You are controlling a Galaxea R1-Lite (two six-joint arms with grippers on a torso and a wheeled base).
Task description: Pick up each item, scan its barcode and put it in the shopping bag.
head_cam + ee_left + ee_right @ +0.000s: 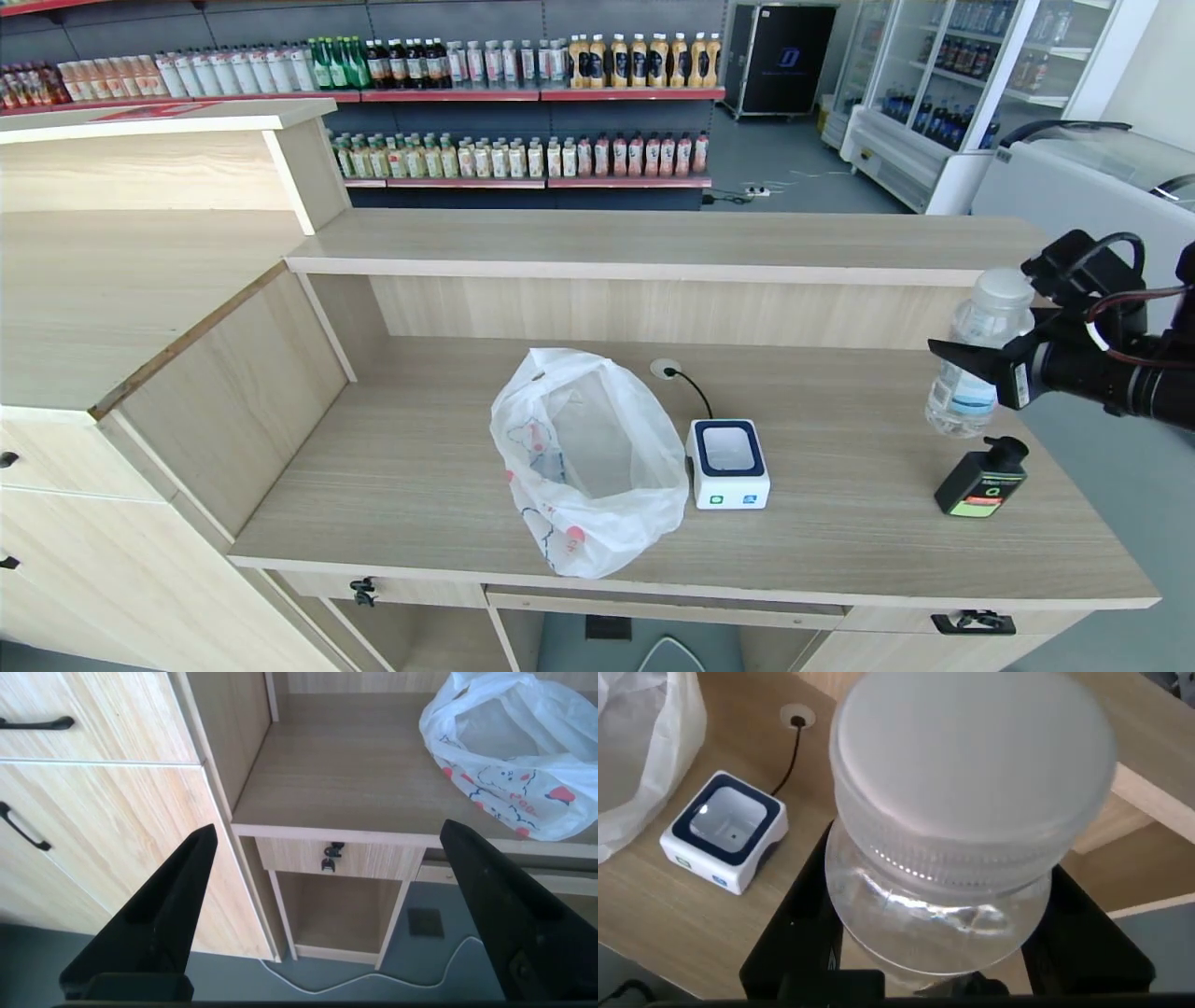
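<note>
A clear water bottle (978, 350) with a white cap and blue label hangs upright above the counter's right end, held by my right gripper (980, 373), which is shut on its body. From the right wrist, the bottle's cap (971, 761) looms close between the dark fingers. The white barcode scanner (729, 462) sits mid-counter, also seen as the scanner (726, 831). Left of it stands the open white shopping bag (583, 457), also the bag (514, 751). A dark green pump bottle (983, 479) rests below the held bottle. My left gripper (327, 915) hangs open above counter height, out past the counter's front left corner.
The wooden counter (840, 551) has a raised back ledge and a tall side wall on the left. A black cable (691, 387) runs from the scanner to a hole in the counter. Drawers (84, 803) stand beside the left gripper. Shelves of drinks line the back wall.
</note>
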